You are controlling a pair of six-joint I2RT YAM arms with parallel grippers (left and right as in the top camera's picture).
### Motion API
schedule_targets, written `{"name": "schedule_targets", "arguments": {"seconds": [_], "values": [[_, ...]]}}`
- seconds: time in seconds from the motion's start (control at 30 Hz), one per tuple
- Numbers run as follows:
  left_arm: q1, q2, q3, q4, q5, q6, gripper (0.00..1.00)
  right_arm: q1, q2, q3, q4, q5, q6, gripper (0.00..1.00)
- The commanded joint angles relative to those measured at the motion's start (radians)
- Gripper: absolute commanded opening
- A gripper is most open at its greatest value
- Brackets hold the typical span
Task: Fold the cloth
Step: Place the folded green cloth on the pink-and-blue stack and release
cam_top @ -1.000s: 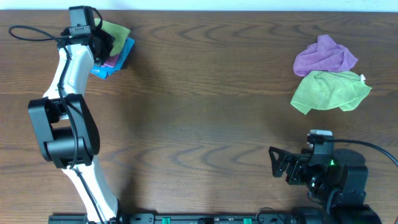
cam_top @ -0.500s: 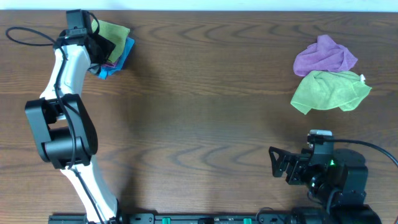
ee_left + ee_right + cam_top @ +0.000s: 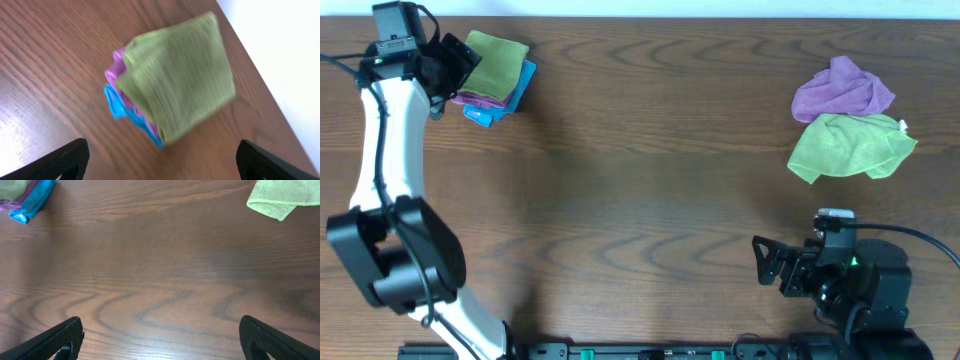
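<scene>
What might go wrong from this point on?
The open left gripper is raised clear of the folded green cloth; coming back down carelessly may snag and unfold it. That cloth lies askew on the purple cloth and blue cloth near the table edge, so a nudge might push it off.

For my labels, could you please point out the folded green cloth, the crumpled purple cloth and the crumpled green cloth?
folded green cloth (image 3: pixel 495 65), overhead view, middle of its top face.
crumpled purple cloth (image 3: pixel 842 92), overhead view, its centre.
crumpled green cloth (image 3: pixel 850 147), overhead view, its centre.
</scene>
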Motion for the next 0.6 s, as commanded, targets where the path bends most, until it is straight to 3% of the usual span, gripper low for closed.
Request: {"name": "schedule_targets", "arguments": {"seconds": [0.0, 0.1, 0.27, 0.57], "values": [[0.001, -0.051, 0.022, -0.048, 0.051, 0.094, 0.95, -0.006, -0.007, -0.005, -0.001, -0.007, 0.012, 0.99], [0.001, -0.095, 0.022, -0.1, 0.053, 0.104, 0.95, -0.006, -0.007, -0.005, -0.001, -0.007, 0.013, 0.99], [0.001, -0.179, 0.022, -0.178, 0.031, 0.245, 0.95, -0.006, -0.007, -0.005, -0.001, -0.007, 0.013, 0.99], [0.002, -0.336, 0.022, -0.469, -0.01, 0.356, 0.95, -0.006, -0.007, -0.005, -0.001, -0.007, 0.012, 0.99]]}}
